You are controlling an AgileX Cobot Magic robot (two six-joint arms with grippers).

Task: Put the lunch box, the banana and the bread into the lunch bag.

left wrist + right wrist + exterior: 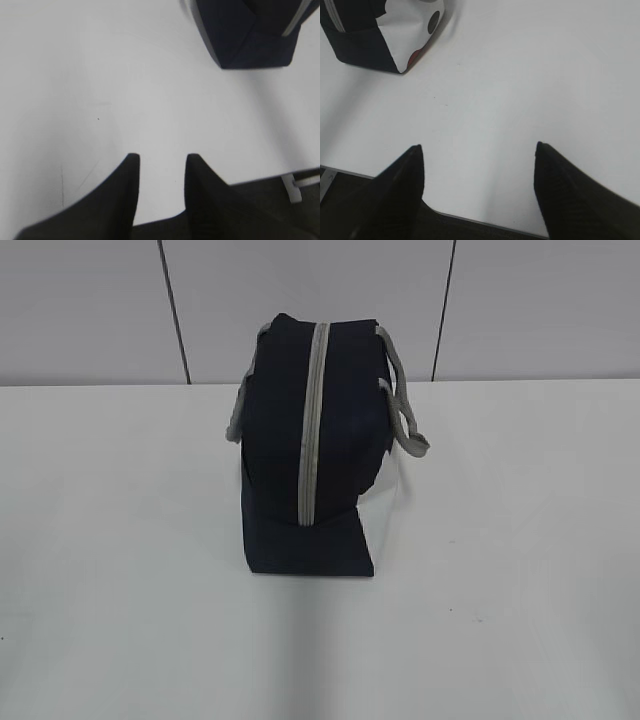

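The lunch bag [315, 440] stood at the table's [520, 620] centre, its grey zipper [311, 420] apparently shut and running from 12 to 6 o'clock; no lunch box, banana or bread showed. The left gripper [161, 159] hung narrowly parted and empty, the right gripper [479, 147] wide and empty, both near the 6 o'clock edge. The sensible move seemed to be steadying the bag with one gripper while the other drew the zipper open

Dark navy fabric lunch bag [300, 440] w/ grey zipper strip [312, 425] sits upright on white tabletop [120, 570], approx centre of view, narrow end facing camera. Zipper runs top to front, looks closed. Grey strap handles [405, 410] hang off both sides; right one loops lower. White side panel [385, 510] shows on right. Behind: pale wall panels [80, 310] w/ dark vertical seams.
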